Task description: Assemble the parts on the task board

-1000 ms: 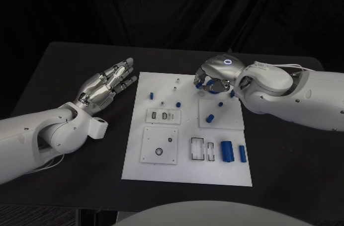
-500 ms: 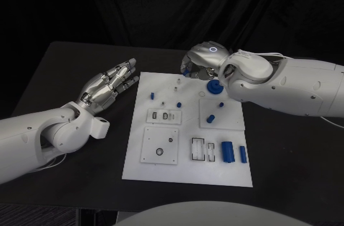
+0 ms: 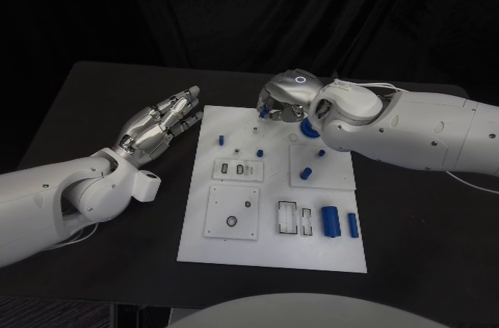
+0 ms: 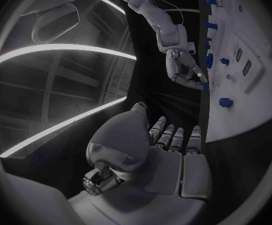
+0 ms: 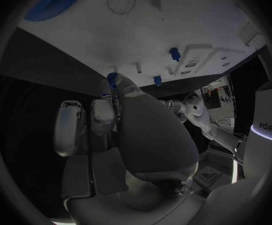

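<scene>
Left hand point(image 3: 156, 126): hovers above the black table point(image 3: 94, 90) just beside the left edge of the task board point(image 3: 272, 256), fingers extended and apart, holding nothing. Task board: white plate at the table's centre, bearing small blue parts, among them a peg point(image 3: 221, 138) near its left edge, two cylinders point(image 3: 329, 220) at lower right, and a toothed blue gear point(image 3: 308, 130) at its far right edge, partly hidden by the right arm. Right hand point(image 3: 283, 101): poised over the board's far edge, fingers curled downward; in the right wrist view a small blue part point(image 5: 113, 79) sits pinched at its fingertips point(image 5: 105, 92), just above the board surface.
</scene>
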Controlling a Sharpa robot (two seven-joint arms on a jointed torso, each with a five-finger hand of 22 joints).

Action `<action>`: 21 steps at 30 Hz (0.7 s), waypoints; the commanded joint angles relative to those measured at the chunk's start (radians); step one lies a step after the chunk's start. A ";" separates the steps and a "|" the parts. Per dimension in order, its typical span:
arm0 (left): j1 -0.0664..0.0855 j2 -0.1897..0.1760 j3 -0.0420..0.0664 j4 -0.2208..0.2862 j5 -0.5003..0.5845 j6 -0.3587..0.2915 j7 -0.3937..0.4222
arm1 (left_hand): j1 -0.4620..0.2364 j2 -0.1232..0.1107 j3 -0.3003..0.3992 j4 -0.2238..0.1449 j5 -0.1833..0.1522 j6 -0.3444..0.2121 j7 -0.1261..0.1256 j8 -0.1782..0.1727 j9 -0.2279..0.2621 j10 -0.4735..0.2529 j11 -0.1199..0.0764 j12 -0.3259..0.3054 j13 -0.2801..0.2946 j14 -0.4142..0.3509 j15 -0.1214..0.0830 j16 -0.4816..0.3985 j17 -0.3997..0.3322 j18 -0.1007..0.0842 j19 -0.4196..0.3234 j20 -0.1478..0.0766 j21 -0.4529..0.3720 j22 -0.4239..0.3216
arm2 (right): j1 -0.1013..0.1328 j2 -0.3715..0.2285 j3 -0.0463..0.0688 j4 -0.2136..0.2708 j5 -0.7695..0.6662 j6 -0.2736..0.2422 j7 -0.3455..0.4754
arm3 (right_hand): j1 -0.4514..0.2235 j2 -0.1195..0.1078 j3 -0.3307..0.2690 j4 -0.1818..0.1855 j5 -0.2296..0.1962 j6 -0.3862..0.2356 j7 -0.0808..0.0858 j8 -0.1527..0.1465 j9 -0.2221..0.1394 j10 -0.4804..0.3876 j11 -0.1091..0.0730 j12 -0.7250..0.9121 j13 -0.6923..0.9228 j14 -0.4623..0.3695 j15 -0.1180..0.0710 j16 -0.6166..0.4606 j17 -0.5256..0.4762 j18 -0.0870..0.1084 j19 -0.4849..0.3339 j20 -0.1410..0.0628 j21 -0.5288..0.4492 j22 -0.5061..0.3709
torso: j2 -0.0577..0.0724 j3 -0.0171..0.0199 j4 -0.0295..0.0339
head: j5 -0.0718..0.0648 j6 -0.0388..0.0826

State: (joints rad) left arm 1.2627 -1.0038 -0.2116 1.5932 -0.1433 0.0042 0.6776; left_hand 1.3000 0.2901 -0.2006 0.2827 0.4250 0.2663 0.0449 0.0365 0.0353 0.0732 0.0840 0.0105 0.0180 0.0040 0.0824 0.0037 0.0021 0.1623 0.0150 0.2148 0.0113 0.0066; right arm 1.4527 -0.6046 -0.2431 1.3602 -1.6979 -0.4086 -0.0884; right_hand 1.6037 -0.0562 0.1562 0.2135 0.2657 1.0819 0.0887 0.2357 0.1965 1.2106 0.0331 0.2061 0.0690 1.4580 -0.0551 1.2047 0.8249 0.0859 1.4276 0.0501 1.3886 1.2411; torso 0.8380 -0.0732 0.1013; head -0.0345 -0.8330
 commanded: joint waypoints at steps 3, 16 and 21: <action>0.001 0.003 0.001 0.001 -0.001 0.013 0.100 | 0.011 -0.001 0.006 0.001 0.006 0.003 0.005 0.007 0.002 0.003 -0.006 0.006 0.001 0.003 0.007 -0.001 0.001 0.020 -0.001 0.005 0.002 0.001 | -0.003 0.003 0.001 -0.002 0.004 0.023 0.008 | -0.008 -0.001 0.008 -0.001 0.005 -0.011 0.000 -0.005 0.054 0.008 -0.003 -0.005 0.001 0.000 0.006 -0.004 0.003 -0.014 0.005 0.005 0.007 0.005 | -0.001 -0.0005 0.0008 | -0.003 -0.001; 0.001 0.004 0.001 -0.001 -0.001 0.016 0.096 | 0.014 -0.001 0.008 0.001 0.008 0.009 0.010 0.009 0.002 0.003 -0.008 0.006 0.001 0.004 0.008 0.000 0.001 0.020 -0.001 0.006 0.002 0.001 | -0.004 0.016 0.001 -0.012 0.004 0.039 0.008 | -0.012 -0.002 0.013 0.000 0.003 -0.020 0.001 -0.013 0.056 0.007 -0.001 -0.012 0.001 -0.001 0.007 -0.004 0.005 -0.014 0.005 0.007 0.009 0.009 | -0.001 -0.0010 -0.0018 | -0.004 -0.008; 0.001 0.005 0.001 -0.003 -0.001 0.019 0.093 | 0.015 -0.001 0.008 0.001 0.009 0.011 0.013 0.010 0.003 0.003 -0.008 0.006 0.001 0.004 0.008 0.000 0.001 0.020 -0.001 0.006 0.002 0.001 | -0.005 0.025 0.001 -0.021 0.006 0.053 0.005 | -0.014 -0.002 0.015 0.000 -0.001 -0.023 0.001 -0.016 0.057 0.004 0.001 -0.017 0.000 -0.002 0.009 -0.005 0.004 -0.015 0.005 0.008 0.010 0.012 | -0.001 -0.0005 -0.0008 | -0.009 -0.008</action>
State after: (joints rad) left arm 1.2627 -1.0009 -0.2116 1.5897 -0.1434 0.0091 0.6778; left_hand 1.3077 0.2902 -0.1978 0.2855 0.4286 0.2758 0.0544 0.0403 0.0365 0.0768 0.0804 0.0105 0.0179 0.0077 0.0860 0.0037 0.0025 0.1623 0.0149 0.2148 0.0113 0.0066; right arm 1.4501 -0.5816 -0.2428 1.3412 -1.6913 -0.3764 -0.0826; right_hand 1.5994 -0.0608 0.1660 0.2153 0.2664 1.0673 0.0885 0.2235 0.2536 1.2137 0.0334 0.1932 0.0692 1.4544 -0.0516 1.2047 0.8301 0.0859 1.4313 0.0537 1.3941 1.2520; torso 0.8367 -0.0741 0.0999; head -0.0412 -0.8411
